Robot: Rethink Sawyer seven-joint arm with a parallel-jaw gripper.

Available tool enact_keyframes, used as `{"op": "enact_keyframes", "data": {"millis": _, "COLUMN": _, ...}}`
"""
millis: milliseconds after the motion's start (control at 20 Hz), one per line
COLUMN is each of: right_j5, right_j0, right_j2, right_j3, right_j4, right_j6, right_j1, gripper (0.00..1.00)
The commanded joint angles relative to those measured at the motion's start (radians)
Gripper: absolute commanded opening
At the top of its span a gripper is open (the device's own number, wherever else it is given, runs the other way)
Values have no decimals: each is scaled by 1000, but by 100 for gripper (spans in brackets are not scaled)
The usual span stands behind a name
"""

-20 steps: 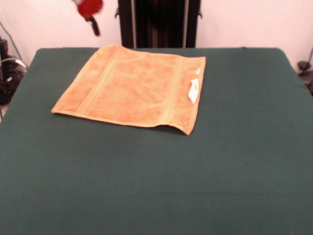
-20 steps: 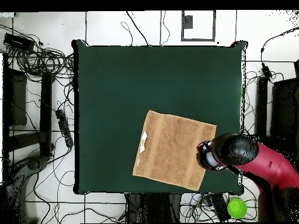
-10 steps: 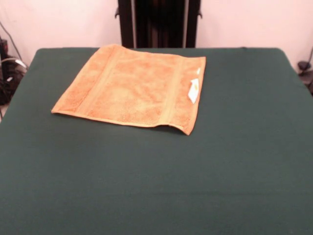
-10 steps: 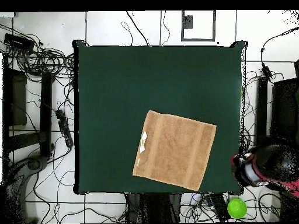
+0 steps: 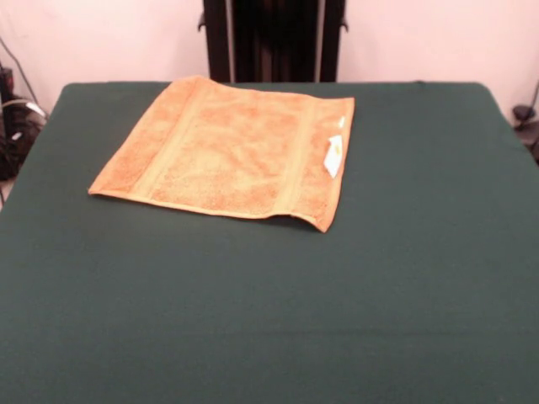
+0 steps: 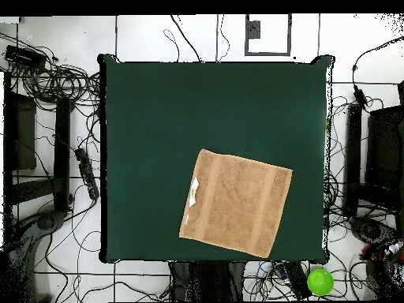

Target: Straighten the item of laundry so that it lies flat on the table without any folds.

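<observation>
Front camera looks low across the table; overhead looks straight down; its top is the front camera's near side.

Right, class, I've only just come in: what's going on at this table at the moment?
Nothing is handling anything just now. An orange-tan terry towel lies spread open on the dark green table, toward the robot's side, with its white tag showing near one edge. It looks flat with no folds, though one near corner seems slightly lifted in the front view. The robot's gripper does not show clearly in either view. A green round object sits on the floor beside the table.
</observation>
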Motion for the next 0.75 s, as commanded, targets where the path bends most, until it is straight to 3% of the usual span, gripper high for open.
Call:
{"op": "enact_keyframes", "data": {"millis": 50, "right_j5": 157, "right_j0": 10, "right_j2": 105, "right_j3": 14, "right_j4": -31, "right_j6": -424, "right_j1": -90, "gripper": 100}}
{"op": "enact_keyframes", "data": {"millis": 750, "right_j5": 140, "right_j0": 30, "right_j2": 85, "right_j3": 33, "right_j4": -50, "right_j6": -433, "right_j1": -139, "gripper": 100}}
